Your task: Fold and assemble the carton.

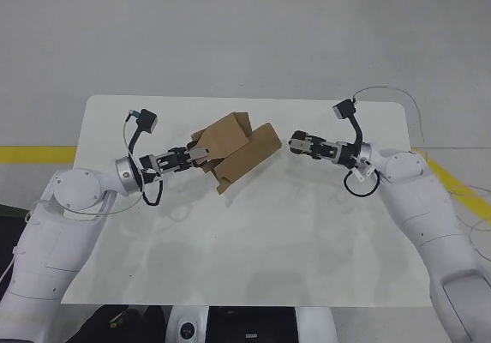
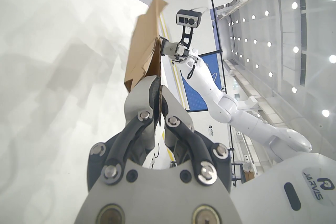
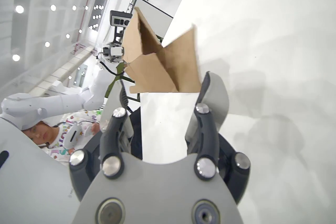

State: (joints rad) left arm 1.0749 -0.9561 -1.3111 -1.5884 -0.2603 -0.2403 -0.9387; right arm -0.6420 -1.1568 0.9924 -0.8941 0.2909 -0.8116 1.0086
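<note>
Tool on my left arm [image 1: 195, 156] is clamping a flap at the left end of the carton [image 1: 236, 150]. In the left wrist view the cardboard edge is sitting pinched between both fingers, so that grip is looking firm.

Moving right, the carton is sitting over the far half of the worktop [image 1: 271, 249], only half formed. Its brown panels are standing open at angles, and no side is closing into a box yet. It is appearing to hang from my left grip well above the surface.

Further right, my right tool [image 1: 295, 143] is hovering just beside the carton's right end, fingers spread wide and holding nothing. In the right wrist view the carton's open mouth is facing it, with one fingertip near a lower corner but not gripping.

I am judging this as an early-to-middle step: I am steadying one end while lining up the other arm to take a panel. The next move is calling for my right tool to slide onto the nearest panel edge and close on it. Both arms are then needing to press together to square the walls. Thin board is likely to buckle away from a crease, so I am wanting the contact near a fold line.
</note>
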